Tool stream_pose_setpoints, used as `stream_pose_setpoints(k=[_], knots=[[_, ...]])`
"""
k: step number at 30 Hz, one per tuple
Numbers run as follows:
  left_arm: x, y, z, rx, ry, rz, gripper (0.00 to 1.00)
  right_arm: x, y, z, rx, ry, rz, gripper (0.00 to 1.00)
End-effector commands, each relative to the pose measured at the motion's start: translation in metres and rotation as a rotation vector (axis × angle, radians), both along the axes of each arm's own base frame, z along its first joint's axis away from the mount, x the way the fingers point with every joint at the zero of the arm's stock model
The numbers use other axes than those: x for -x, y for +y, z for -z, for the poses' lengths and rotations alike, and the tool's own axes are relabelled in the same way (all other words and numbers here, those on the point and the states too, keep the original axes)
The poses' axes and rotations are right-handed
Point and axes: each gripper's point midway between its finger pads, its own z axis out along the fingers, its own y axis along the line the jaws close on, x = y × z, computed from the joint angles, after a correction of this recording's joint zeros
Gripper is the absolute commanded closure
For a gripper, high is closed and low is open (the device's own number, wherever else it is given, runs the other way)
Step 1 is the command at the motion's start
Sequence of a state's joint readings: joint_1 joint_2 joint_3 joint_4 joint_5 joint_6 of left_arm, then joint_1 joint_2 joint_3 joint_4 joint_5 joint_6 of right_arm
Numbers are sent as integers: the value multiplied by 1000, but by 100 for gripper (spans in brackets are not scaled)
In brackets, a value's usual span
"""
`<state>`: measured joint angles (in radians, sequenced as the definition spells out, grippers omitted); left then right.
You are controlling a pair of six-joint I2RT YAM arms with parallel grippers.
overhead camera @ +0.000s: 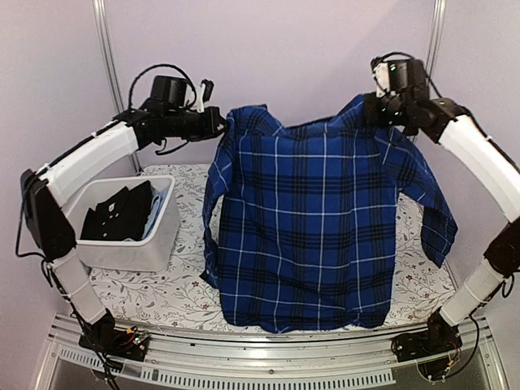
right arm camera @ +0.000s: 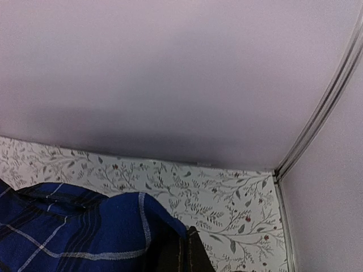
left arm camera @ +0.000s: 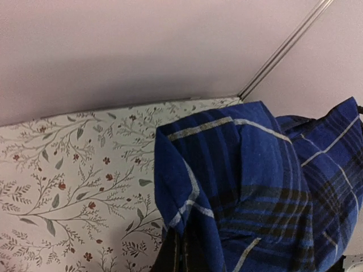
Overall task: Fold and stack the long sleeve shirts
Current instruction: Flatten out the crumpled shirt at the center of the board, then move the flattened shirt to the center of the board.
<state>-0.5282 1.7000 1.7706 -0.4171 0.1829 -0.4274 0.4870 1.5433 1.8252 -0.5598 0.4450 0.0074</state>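
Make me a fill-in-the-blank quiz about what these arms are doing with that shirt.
The left end effector and right end effector each grip a ____ of the plaid shirt.
The shirt is mainly ____ in colour.
The white bin stands beside the ____ arm.
The table cover has a ____ print.
Missing words: shoulder; blue; left; floral.

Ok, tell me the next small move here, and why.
Probably lower both arms together so the plaid shirt lies flat on the table: the left gripper and right gripper are shut on its shoulders, and it hangs spread open, hem near the table's near edge.
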Motion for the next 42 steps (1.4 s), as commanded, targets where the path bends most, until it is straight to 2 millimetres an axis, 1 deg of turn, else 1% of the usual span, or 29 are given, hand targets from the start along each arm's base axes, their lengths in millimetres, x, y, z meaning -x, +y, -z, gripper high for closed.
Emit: stream_pose_setpoints(k=[1, 2, 3, 4, 5, 7, 9, 11, 12, 16, 18, 20, 21, 22, 23, 24, 26, 27, 28, 29, 30, 31, 33, 34, 35, 37, 39, 41, 42], knots=[[-37, -11, 135, -76, 308, 14, 100, -40, 6, 150, -47, 332, 52, 100], [-47, -11, 155, -97, 336, 2, 100, -48, -3, 173, -55, 373, 92, 100], [-55, -10, 170, -122, 357, -15, 100, -57, -11, 205, -43, 434, 126, 100], [-62, -6, 187, -155, 384, -41, 100, -62, -21, 225, -48, 472, 156, 100], [-68, -3, 199, -181, 401, -60, 100, -66, -30, 248, -51, 517, 175, 100], [-74, 3, 217, -210, 430, -92, 100, -69, -47, 283, -56, 582, 212, 100], [-76, 9, 230, -222, 452, -112, 100, -69, -59, 303, -52, 621, 235, 100], [-70, 13, 243, -239, 480, -120, 100, -65, -64, 319, -39, 656, 240, 100], [-66, 15, 248, -242, 493, -123, 100, -58, -64, 330, -32, 681, 234, 100], [-43, 20, 273, -241, 554, -108, 100, -32, -66, 360, -35, 744, 219, 99], [-39, 23, 279, -237, 540, -107, 100, -26, -65, 364, -52, 734, 207, 94], [-44, 26, 283, -246, 536, -119, 100, -31, -64, 363, -52, 723, 198, 93], [-48, 25, 285, -253, 535, -119, 100, -35, -63, 365, -45, 726, 194, 92], [-53, 24, 287, -264, 530, -118, 100, -39, -65, 367, -41, 728, 197, 90], [-60, 23, 286, -274, 516, -120, 95, -43, -66, 367, -40, 731, 197, 84], [-67, 22, 284, -289, 508, -122, 80, -46, -71, 370, -39, 745, 208, 72], [-76, 22, 271, -312, 489, -132, 57, -48, -75, 366, -32, 744, 225, 47], [-80, 22, 262, -312, 469, -136, 46, -47, -74, 363, -34, 742, 222, 36], [-81, 21, 252, -315, 445, -141, 38, -45, -73, 353, -44, 727, 218, 29], [-80, 20, 242, -320, 420, -146, 34, -42, -69, 345, -50, 715, 206, 23], [-78, 19, 232, -326, 394, -155, 33, -38, -63, 338, -57, 707, 194, 21], [-74, 16, 226, -332, 375, -153, 32, -33, -53, 325, -68, 682, 170, 20], [-62, 4, 212, -322, 339, -125, 32, -25, -35, 311, -69, 651, 139, 19], [-54, -5, 208, -321, 329, -103, 32, -21, -26, 308, -83, 647, 117, 20], [-46, -11, 206, -328, 323, -90, 32, -18, -17, 305, -120, 645, 84, 24], [-28, -25, 208, -340, 327, -67, 33, -11, 1, 309, -177, 654, 31, 31], [-7, -42, 214, -310, 346, -14, 35, -7, 13, 317, -207, 665, 3, 39], [13, -60, 221, -270, 358, 41, 37, -5, 20, 331, -225, 690, -6, 44], [22, -70, 227, -253, 374, 75, 38, -5, 22, 342, -229, 711, -3, 45]])
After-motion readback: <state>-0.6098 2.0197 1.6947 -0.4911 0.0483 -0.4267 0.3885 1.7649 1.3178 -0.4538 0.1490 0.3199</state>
